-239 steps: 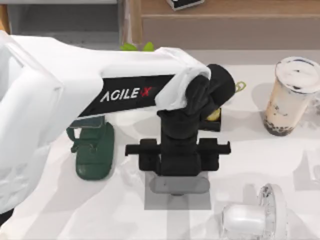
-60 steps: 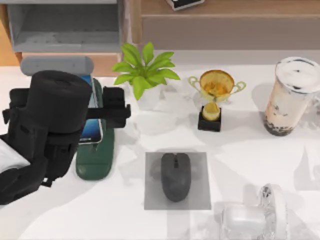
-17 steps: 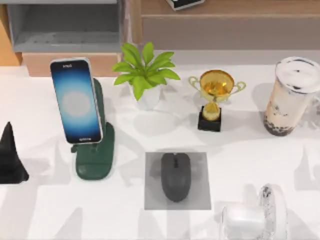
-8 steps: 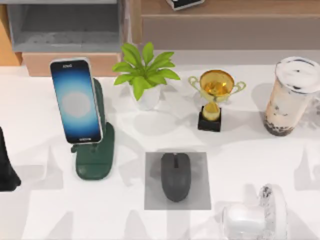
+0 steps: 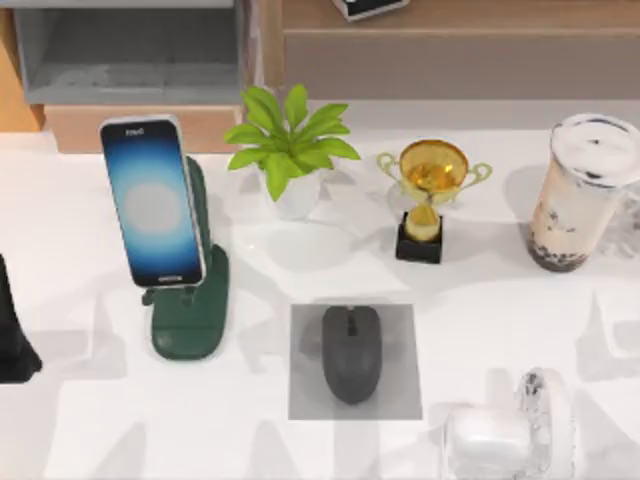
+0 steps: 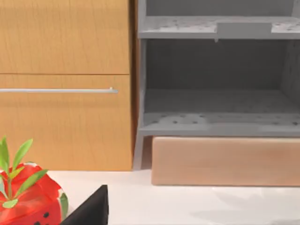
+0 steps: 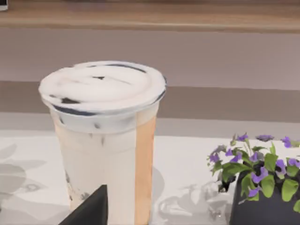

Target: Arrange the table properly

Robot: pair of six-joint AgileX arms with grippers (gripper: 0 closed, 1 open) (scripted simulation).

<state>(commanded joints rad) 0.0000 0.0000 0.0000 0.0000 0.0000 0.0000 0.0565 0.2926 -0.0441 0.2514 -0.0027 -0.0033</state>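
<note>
The table (image 5: 480, 320) looked nearly arranged: the phone (image 5: 152, 203) stood on its stand (image 5: 195, 320) near the left edge, and the mouse (image 5: 351, 352) lay on its mat (image 5: 400, 395) toward the front edge. The left gripper (image 5: 12, 335) sat at the left edge; whether its fingers were spread I cannot tell. Little seemed left.

Looked like a rendered home-office desk: white tabletop (image 5: 90, 420) carried a phone (image 5: 152, 202) on its stand, mouse (image 5: 351, 352), trophy (image 5: 432, 198), wooden cabinet (image 6: 65, 84) behind.
</note>
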